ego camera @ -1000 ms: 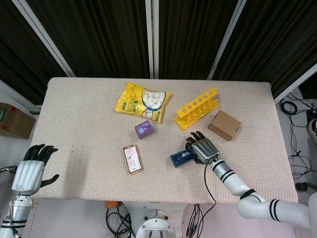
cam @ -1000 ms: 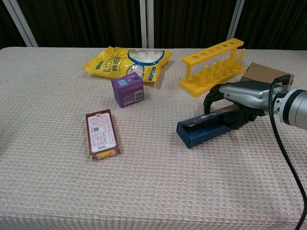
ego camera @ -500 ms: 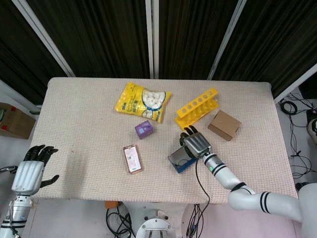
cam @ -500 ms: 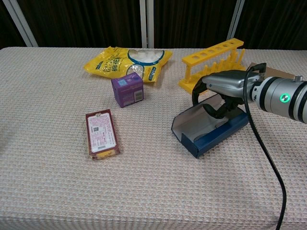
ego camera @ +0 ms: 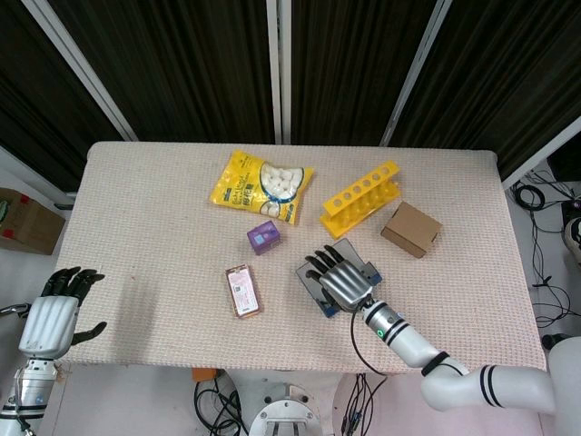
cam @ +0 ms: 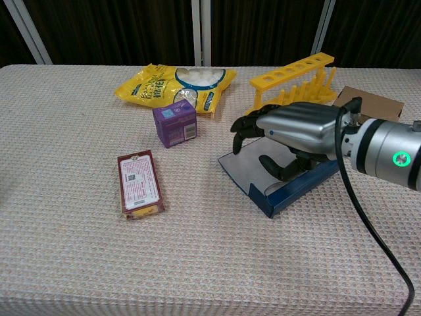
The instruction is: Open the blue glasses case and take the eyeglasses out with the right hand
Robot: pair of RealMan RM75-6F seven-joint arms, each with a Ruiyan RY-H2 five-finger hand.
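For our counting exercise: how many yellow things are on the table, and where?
2. The yellow snack bag lies at the far middle; the yellow tube rack stands to its right, beside the brown cardboard box. None seems hidden.

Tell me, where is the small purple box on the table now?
In the head view, the purple box stands near the table's middle, just below the yellow snack bag and above the red packet.

Case lid flipped open; your right robot hand has moved across it.

A second ago the blue glasses case (cam: pixel 289 187) lay closed under your right robot hand (cam: pixel 289 131). Now its lid (cam: pixel 240 164) lies flat on the table beneath the fingertips (cam: pixel 240 128), and you've carried the robot hand leftward, palm down, fingers spread, over the open tray.
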